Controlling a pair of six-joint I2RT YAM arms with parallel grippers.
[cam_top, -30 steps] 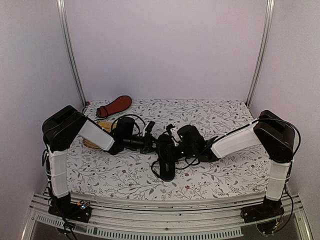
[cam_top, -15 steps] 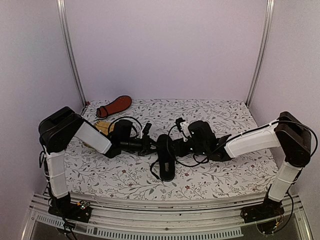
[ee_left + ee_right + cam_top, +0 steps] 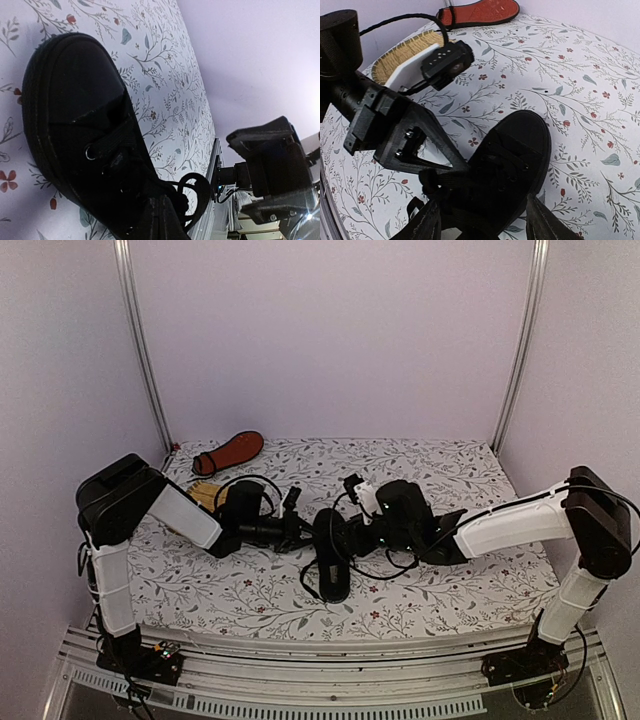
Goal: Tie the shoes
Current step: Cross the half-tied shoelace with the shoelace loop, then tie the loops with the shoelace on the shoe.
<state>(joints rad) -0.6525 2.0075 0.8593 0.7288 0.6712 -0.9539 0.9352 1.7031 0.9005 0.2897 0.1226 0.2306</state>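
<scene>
- The upright shoe [image 3: 333,562] stands at the middle of the floral-print table [image 3: 450,590]. Its heel faces the arm bases and its toe points toward the back wall.
- The thin black laces [image 3: 194,191] lie over the opening, with one loop curling beside the eyelets.
- The right gripper [image 3: 487,220] reaches in from the right and sits over the rear half of this shoe. Its black fingers [image 3: 431,220] are spread wide, one on each side of the lace area.
- The left gripper [image 3: 457,167] reaches in from the left, and its tip touches the laces at mid-shoe. Its fingers are shut.
- The yellow woven mat [image 3: 203,494] lies farther back on the left, partly hidden by the left arm.
- The second shoe [image 3: 230,451] lies at the far left corner with its reddish-orange sole showing, well apart from the upright shoe.
</scene>
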